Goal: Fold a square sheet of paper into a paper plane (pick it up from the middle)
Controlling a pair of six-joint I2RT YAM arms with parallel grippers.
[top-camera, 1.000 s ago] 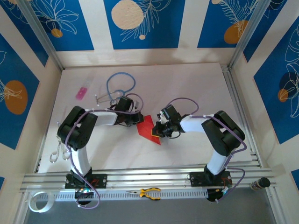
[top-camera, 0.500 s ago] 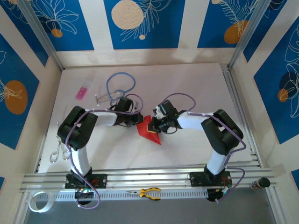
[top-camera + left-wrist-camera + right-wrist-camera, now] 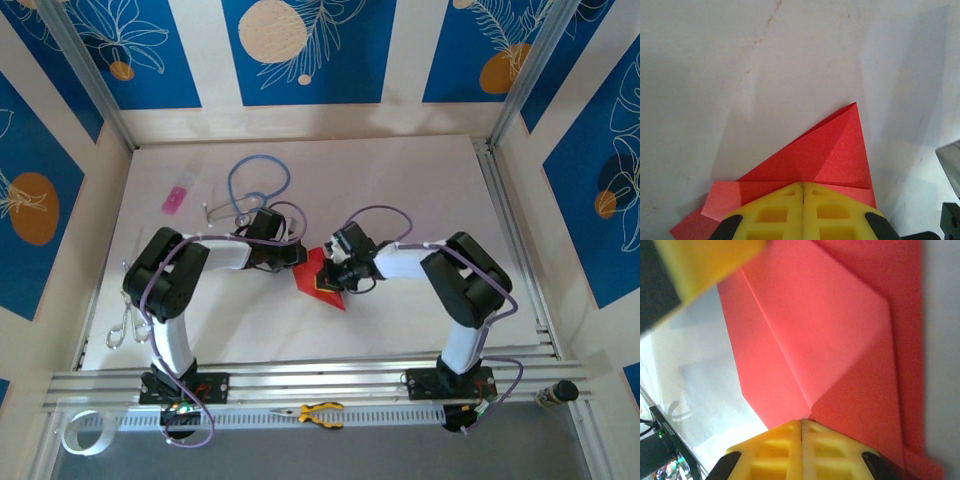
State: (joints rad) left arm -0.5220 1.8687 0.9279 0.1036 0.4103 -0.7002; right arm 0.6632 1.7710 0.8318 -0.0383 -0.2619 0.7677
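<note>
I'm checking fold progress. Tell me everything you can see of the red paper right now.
The thin bright red paper is partly folded: matte flaps overlap along sharp creases, ending in one pointed corner. It lies flat on the white table, between the arms. The left gripper's shut yellow fingers rest on one edge; the right gripper's shut yellow fingers sit where creases meet.

Both arms bend inward toward each other, the left gripper (image 3: 297, 256) and right gripper (image 3: 335, 268) nearly meeting, each with yellow fingers (image 3: 775, 212) pressed together.
</note>
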